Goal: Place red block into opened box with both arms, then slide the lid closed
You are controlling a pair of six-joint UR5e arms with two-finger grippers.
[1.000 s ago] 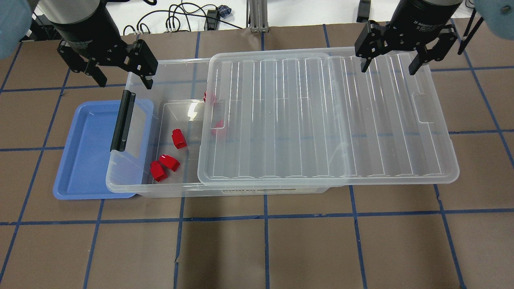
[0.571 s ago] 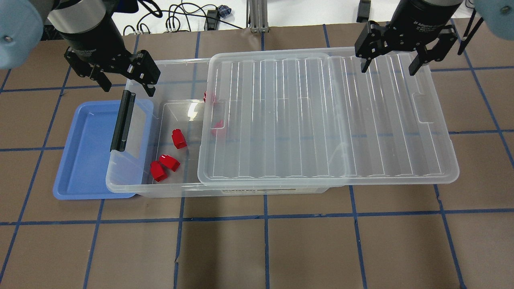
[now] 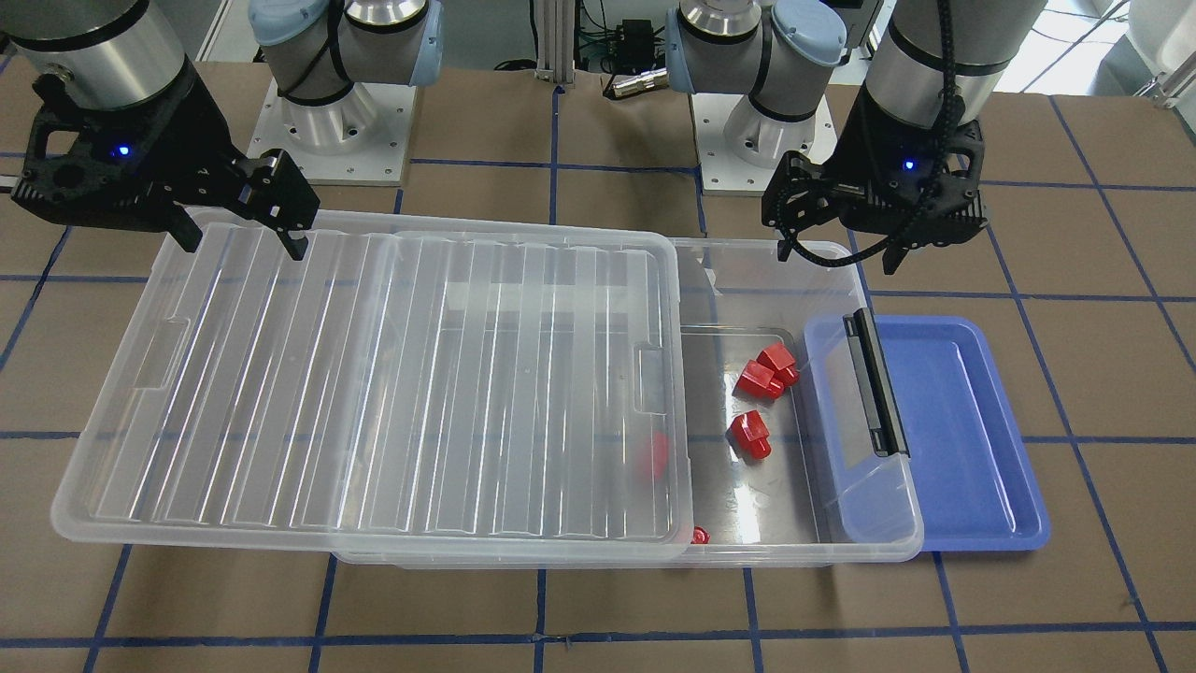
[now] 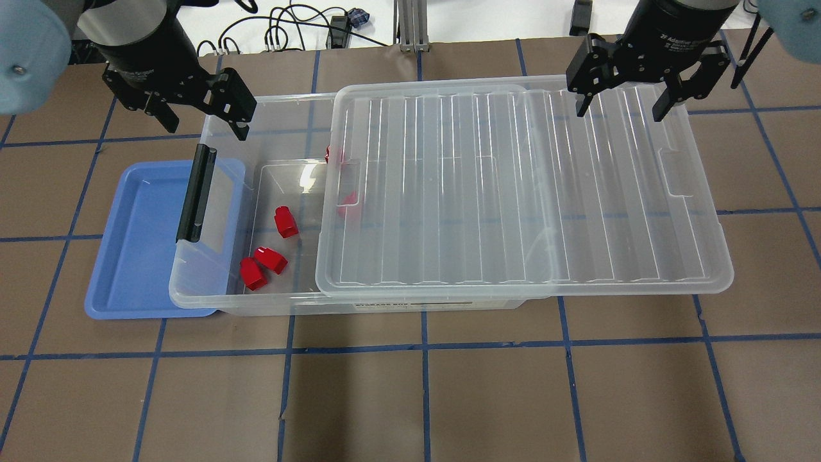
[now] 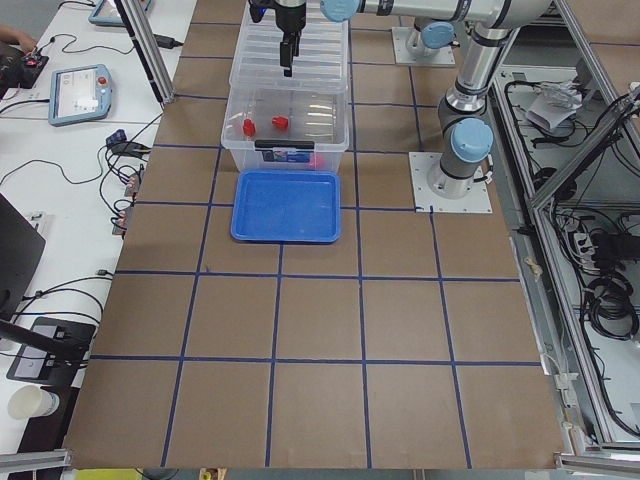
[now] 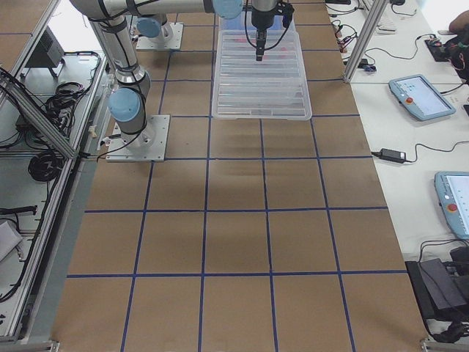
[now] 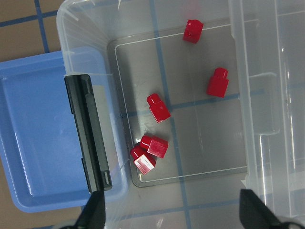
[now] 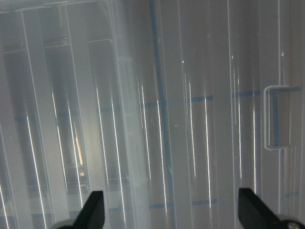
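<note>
The clear box (image 4: 282, 100) lies across the table with its lid (image 4: 513, 192) slid to the right, leaving the left end uncovered. Several red blocks rest on the box floor: one red block (image 4: 285, 221) (image 7: 158, 108) alone, two more (image 4: 263, 264) touching near the front wall, and others (image 4: 349, 199) dimly visible under the lid's edge. My left gripper (image 4: 205, 126) (image 3: 839, 252) hangs open and empty above the box's far left corner. My right gripper (image 4: 619, 111) (image 3: 241, 241) is open above the lid's far right part, holding nothing.
A blue tray (image 4: 138, 244) sits at the left with no blocks on it, and the box's latch end overlaps it. The black latch bar (image 4: 195, 192) stands on that short end. Brown mats with blue tape lines cover the table; cables lie at the far edge.
My left gripper has shifted slightly right and toward the far side, staying open. The right gripper, lid and blocks have not moved.
</note>
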